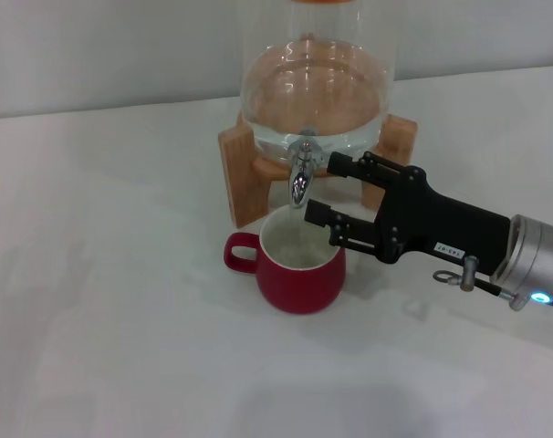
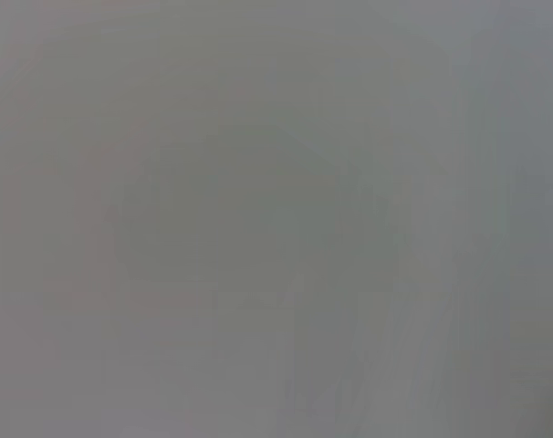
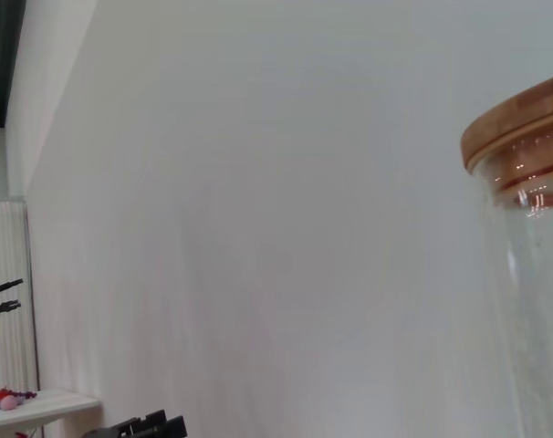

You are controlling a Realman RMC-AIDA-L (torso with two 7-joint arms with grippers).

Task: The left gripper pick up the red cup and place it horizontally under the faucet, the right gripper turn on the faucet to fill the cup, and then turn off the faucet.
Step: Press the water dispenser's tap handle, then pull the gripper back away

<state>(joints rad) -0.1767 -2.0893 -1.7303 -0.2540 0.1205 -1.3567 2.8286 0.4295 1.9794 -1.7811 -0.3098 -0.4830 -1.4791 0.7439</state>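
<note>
One red cup (image 1: 300,265) stood upright on the white counter (image 1: 121,347) directly beneath the faucet (image 1: 301,173), its mouth under the spout so any water would fall inside. Whether it held water I could not tell. My right tool (image 1: 324,189) reached in beside the faucet, its two fingers spread apart and grasping nothing: one lay level with the tap's side, the other just over the cup's rim. I judged I was working the lever. The glass dispenser (image 1: 315,87) sat on its wooden stand (image 1: 241,173) behind the faucet. My left tool was out of sight.
</note>
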